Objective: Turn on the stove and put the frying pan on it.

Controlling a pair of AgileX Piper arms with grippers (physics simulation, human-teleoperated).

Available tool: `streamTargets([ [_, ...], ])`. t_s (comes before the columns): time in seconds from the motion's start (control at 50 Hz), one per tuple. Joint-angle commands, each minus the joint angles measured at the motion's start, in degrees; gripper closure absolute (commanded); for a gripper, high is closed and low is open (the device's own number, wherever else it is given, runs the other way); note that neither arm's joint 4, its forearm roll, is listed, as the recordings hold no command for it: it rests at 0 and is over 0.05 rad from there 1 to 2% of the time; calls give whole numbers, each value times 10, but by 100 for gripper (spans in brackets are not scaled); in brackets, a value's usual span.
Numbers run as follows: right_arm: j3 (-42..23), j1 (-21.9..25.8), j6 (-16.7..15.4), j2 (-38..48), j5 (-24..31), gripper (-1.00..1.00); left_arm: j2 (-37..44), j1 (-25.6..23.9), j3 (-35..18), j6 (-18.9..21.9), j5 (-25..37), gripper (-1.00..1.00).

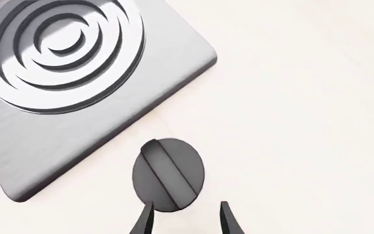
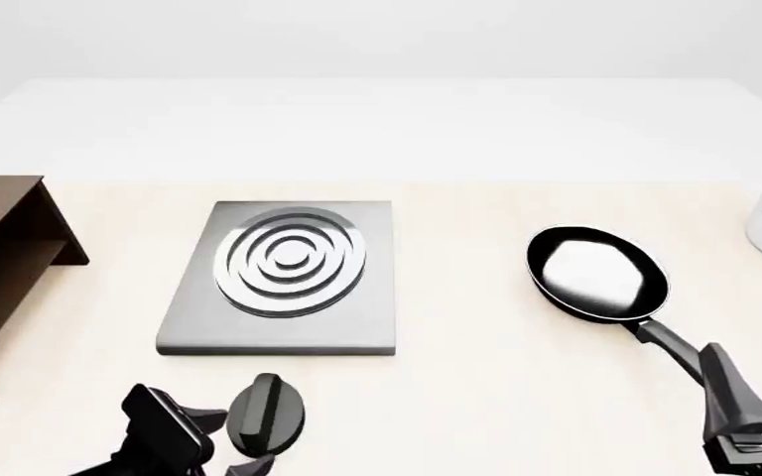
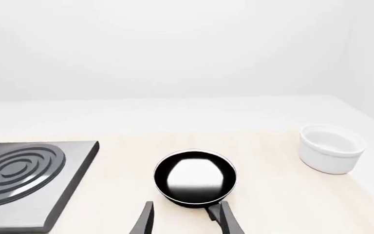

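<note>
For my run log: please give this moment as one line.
left gripper: open at black oval knob | right gripper: open | black round frying pan: on table

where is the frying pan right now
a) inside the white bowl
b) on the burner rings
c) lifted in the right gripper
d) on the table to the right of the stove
d: the frying pan sits flat on the table, apart from the stove, whose rings are bare.

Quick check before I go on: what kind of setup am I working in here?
Likely a simulated kitchen tabletop: a stove with its knob, a frying pan and a white bowl on a pale table.
</note>
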Motion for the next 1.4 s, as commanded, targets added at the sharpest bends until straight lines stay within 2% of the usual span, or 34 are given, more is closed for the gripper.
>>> streamTargets([
  [0.02, 0, 1, -3, 2, -1, -100, 65, -14, 3, -6, -61, -100],
  [0.3, 0, 2, -5, 17, -14, -100, 143, -30, 3, -15, -127, -100],
  [0.72, 0, 3, -6, -6, 11, -100, 174, -47, -9, -18, -146, -100],
  [0.92, 0, 3, -5, -6, 10, -100, 138, -63, -23, -21, -102, -100],
  [1.02, 0, 3, -4, 15, -12, -100, 120, -77, -32, -18, -80, -100],
  [1.04, 0, 2, 5, 27, -30, -100, 135, -118, -53, -15, -72, -100],
  [1.06, 0, 2, 5, 29, -32, -100, 132, -119, -54, -15, -68, -100],
  [1.4, -1, 1, 11, 3, -10, -100, 125, -140, -64, -12, -56, -100],
])
